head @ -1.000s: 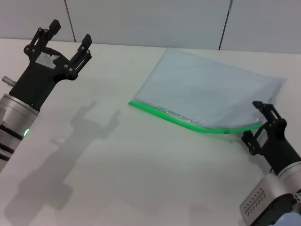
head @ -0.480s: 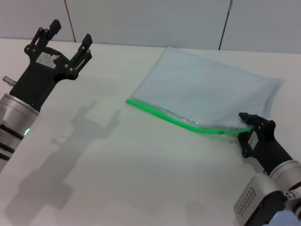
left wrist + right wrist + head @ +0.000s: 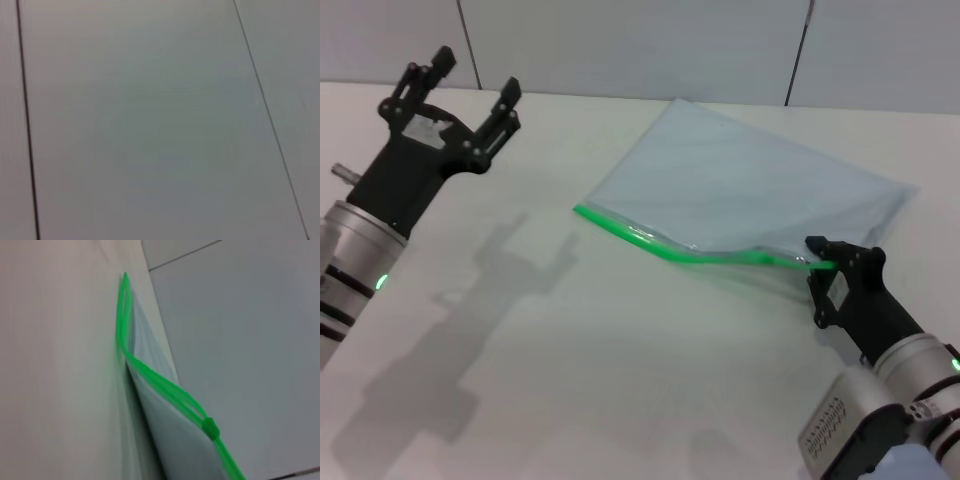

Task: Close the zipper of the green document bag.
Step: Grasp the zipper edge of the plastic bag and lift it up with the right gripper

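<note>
Right gripper (image 3: 827,268), lower right, pinches bright green zipper (image 3: 665,247) end of translucent grey-blue document bag (image 3: 740,190); left gripper (image 3: 470,85), upper left, fingers spread, empty.

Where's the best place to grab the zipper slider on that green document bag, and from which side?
Probably pinch the small green slider tab across its flat sides, coming in from the open mouth end away from the right end effector. The zipper lies split into two strands ahead of the tab, so it likely pulls toward the bag's far corner.
</note>
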